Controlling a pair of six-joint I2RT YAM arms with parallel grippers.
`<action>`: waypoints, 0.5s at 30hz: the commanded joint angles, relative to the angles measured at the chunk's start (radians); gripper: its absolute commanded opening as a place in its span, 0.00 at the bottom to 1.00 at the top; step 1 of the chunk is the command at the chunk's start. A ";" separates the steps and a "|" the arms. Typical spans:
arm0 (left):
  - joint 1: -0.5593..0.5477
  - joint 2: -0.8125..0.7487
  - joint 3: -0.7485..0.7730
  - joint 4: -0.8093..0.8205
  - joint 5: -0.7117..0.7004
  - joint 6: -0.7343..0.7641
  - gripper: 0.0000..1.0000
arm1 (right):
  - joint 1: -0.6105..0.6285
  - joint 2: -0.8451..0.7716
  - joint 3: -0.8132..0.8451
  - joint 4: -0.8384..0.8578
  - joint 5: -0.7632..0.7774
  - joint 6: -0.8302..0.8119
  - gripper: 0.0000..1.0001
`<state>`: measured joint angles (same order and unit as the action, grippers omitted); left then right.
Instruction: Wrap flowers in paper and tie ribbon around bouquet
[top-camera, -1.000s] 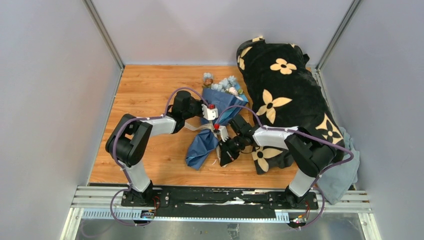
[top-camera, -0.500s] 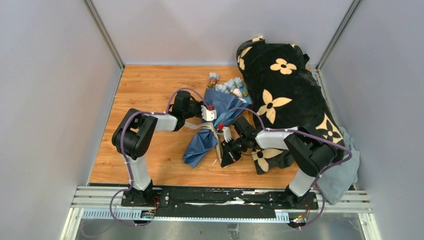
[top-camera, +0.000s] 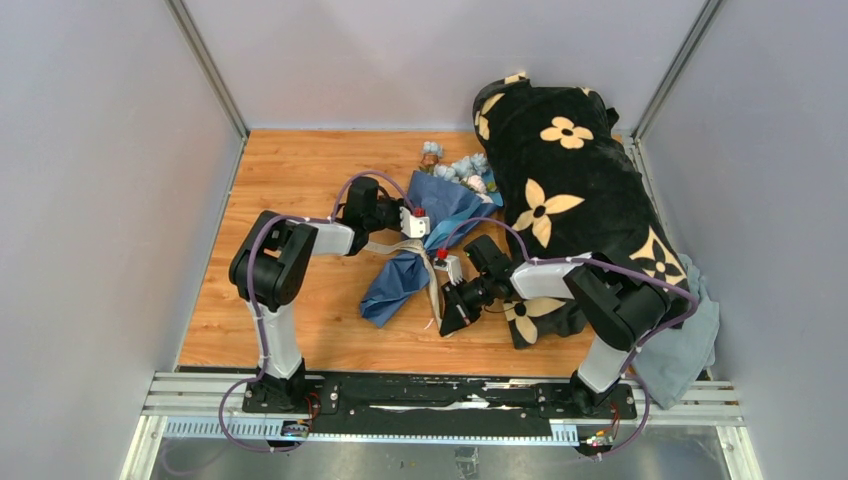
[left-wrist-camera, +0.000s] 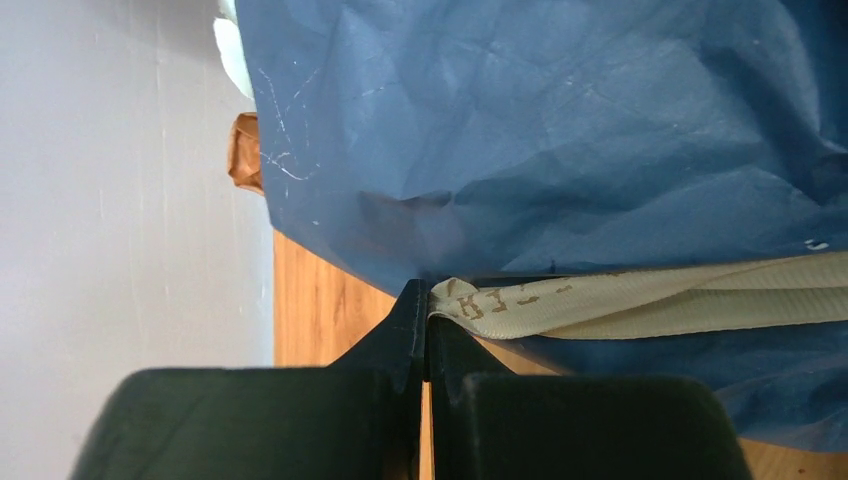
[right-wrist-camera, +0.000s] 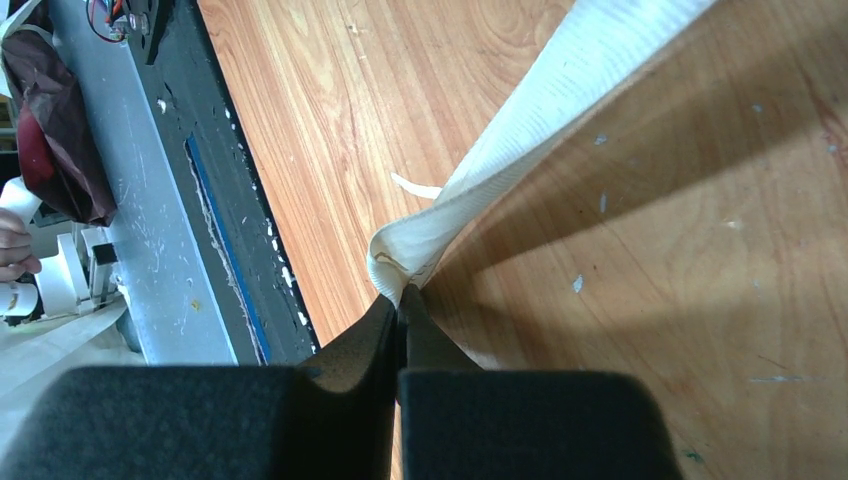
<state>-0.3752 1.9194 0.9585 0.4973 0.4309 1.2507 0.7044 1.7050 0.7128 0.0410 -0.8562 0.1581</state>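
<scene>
Wooden desk carries a black plush blanket with cream flower prints along its right side and a grey-blue cloth at the near right corner. The bouquet lies near mid-desk between the two arms, narrow end toward the bases. Its navy paper is closed round the stems, and the flowers show at the far, wide end beside the blanket. Over the last second the bundle has turned slightly, flower end to the right and narrow end to the left, and the left arm's elbow has moved inward. The ribbon crosses the paper at the waist. Left gripper: jaws together, clamped on one ribbon end, close against the paper. Right gripper: jaws together, clamped on the other end, low over bare wood. Assessment: wrapping done; both ends are being pulled apart, consistent with cinching the tie. No finished knot can be confirmed.
</scene>
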 joint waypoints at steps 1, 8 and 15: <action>0.045 0.023 0.051 0.075 -0.072 0.038 0.00 | 0.009 0.044 -0.061 -0.150 -0.026 0.009 0.00; 0.042 -0.010 0.017 0.053 -0.059 0.045 0.00 | -0.001 0.053 -0.041 -0.159 -0.017 -0.005 0.00; 0.018 -0.218 -0.138 0.033 -0.038 0.071 0.88 | -0.015 0.025 0.063 -0.255 0.020 -0.107 0.41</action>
<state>-0.3637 1.8427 0.8764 0.4934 0.4080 1.3033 0.6968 1.7187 0.7509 -0.0582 -0.9028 0.1410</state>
